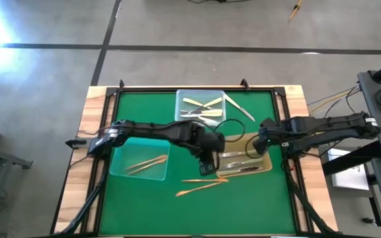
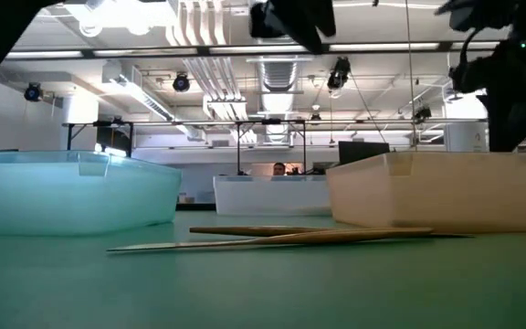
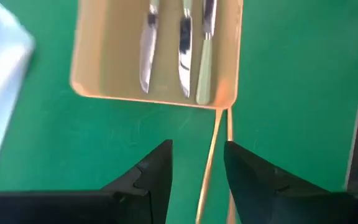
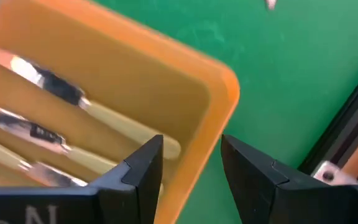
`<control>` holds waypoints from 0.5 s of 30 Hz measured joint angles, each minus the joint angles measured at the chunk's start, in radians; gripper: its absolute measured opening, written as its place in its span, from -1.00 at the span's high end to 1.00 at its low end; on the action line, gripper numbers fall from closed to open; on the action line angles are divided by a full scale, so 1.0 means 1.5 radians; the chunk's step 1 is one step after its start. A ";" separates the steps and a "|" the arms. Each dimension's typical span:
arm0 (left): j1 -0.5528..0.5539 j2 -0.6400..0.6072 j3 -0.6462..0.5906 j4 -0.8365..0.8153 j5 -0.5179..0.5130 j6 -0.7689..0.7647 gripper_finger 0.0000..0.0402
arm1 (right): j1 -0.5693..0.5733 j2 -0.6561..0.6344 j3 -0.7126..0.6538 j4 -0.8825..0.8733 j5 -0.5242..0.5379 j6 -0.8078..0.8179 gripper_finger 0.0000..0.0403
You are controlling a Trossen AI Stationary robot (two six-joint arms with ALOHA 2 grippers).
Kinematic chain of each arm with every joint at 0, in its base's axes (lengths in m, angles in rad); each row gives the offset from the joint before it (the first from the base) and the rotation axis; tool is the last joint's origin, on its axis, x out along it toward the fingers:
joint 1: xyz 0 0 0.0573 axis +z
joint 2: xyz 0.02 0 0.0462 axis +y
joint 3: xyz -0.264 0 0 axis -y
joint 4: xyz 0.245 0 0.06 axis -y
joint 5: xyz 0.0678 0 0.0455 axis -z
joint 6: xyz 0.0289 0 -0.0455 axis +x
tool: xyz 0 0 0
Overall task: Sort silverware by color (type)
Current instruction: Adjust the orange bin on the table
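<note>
— While gold silverware (image 1: pixel 202 186) lies loose on the bench (image 1: pixel 256 205), we're unfinished; the trays hold most of the rest.
— Agreed. Left claw (image 3: pixel 197 171) spread, empty above it; right claw (image 4: pixel 191 171) spread over the amber tray (image 4: pixel 219 87).

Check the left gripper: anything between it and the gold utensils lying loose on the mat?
Nothing visible. The left gripper is open above the green mat, and a loose gold utensil lies well below, in line with the gap between its fingers. The tan tray of silver pieces lies beyond the utensil, not between gripper and utensil. The right gripper hangs over that tray's edge.
</note>
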 joint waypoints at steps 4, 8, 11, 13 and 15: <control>-0.030 -0.046 0.002 0.002 -0.070 -0.072 0.37 | 0.000 0.029 -0.034 0.007 -0.045 -0.001 0.24; -0.060 -0.079 0.002 0.002 -0.155 -0.109 0.37 | 0.000 0.047 -0.051 0.009 -0.053 -0.011 0.24; -0.082 -0.105 0.002 0.000 -0.209 -0.120 0.37 | 0.000 0.058 -0.059 0.020 -0.053 -0.012 0.24; -0.094 -0.122 0.002 0.000 -0.234 -0.121 0.37 | 0.000 0.066 -0.062 0.021 -0.053 -0.008 0.24; -0.103 -0.134 0.002 -0.004 -0.248 -0.121 0.37 | 0.000 0.076 -0.062 0.022 -0.053 -0.003 0.24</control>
